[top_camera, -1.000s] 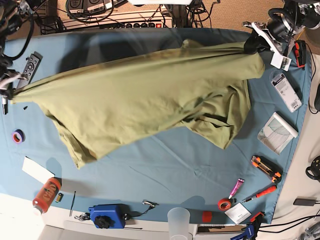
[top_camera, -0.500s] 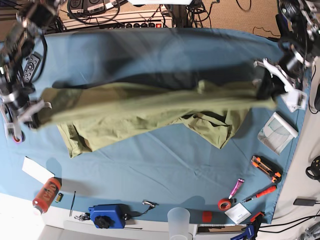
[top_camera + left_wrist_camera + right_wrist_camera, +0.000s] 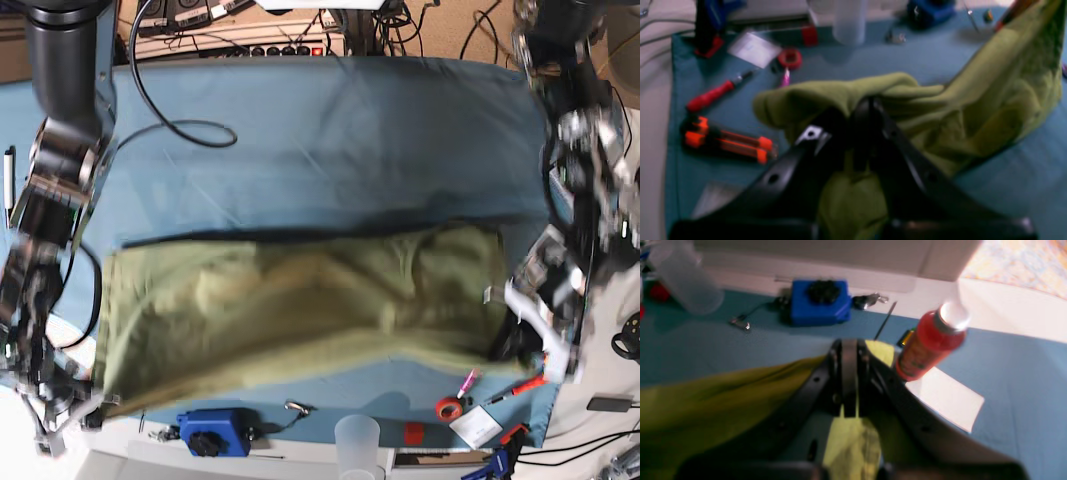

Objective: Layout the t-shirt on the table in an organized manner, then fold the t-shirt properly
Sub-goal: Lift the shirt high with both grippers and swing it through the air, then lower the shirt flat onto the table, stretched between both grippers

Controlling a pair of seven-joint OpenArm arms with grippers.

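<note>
Base view gives us the worktop (image 3: 330,130) with the t-shirt (image 3: 300,310) stretched across its near half, close to the front edge. We see the left claw (image 3: 862,110) clenched on one end, the right claw (image 3: 848,353) on the other.

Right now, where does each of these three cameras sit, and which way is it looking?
Base: overhead, looking down on the table; both arms and the shirt show.
Left wrist: on the left arm, looking along its pincer, shut on the shirt; beyond, a red screwdriver.
Right wrist: on the right arm, looking along its pincer, shut on the shirt; beyond, a blue box.
All share the shirt.
</note>
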